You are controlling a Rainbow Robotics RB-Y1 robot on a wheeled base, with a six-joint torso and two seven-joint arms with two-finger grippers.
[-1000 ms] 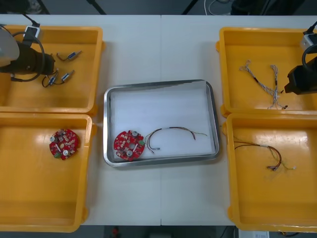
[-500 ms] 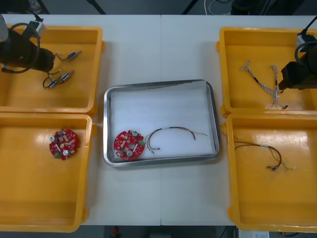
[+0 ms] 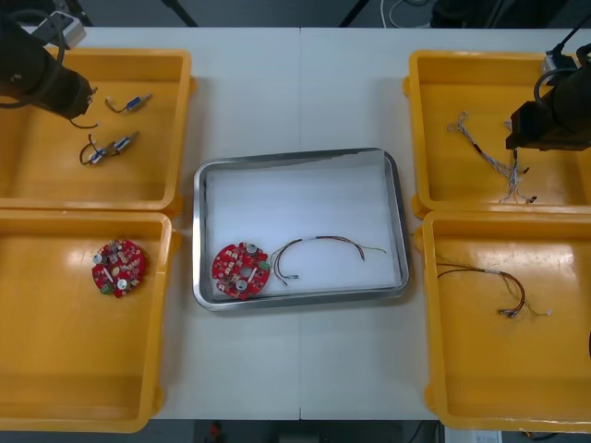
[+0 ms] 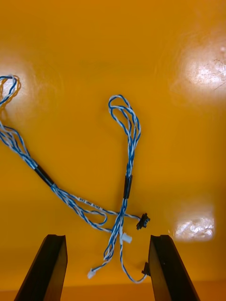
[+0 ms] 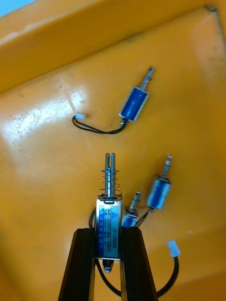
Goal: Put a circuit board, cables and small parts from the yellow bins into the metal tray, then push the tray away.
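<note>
Centre frame, the metal tray (image 3: 295, 155) holds a circuit board (image 3: 240, 271) and one cable (image 3: 319, 245); upper left, the left end effector (image 5: 109, 231) pinches a small metal part (image 5: 109, 207), and upper right, the right end effector (image 4: 107, 239) spreads over blue-and-white cables (image 4: 126, 155) (push not yet done).

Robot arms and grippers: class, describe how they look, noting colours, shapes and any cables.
Both arms are black and bulky: the left arm, the right arm. Each carries a looping black cable and a small white block near the wrist. The left gripper and right gripper each have two flat, matt black fingers with squared tips.
</note>
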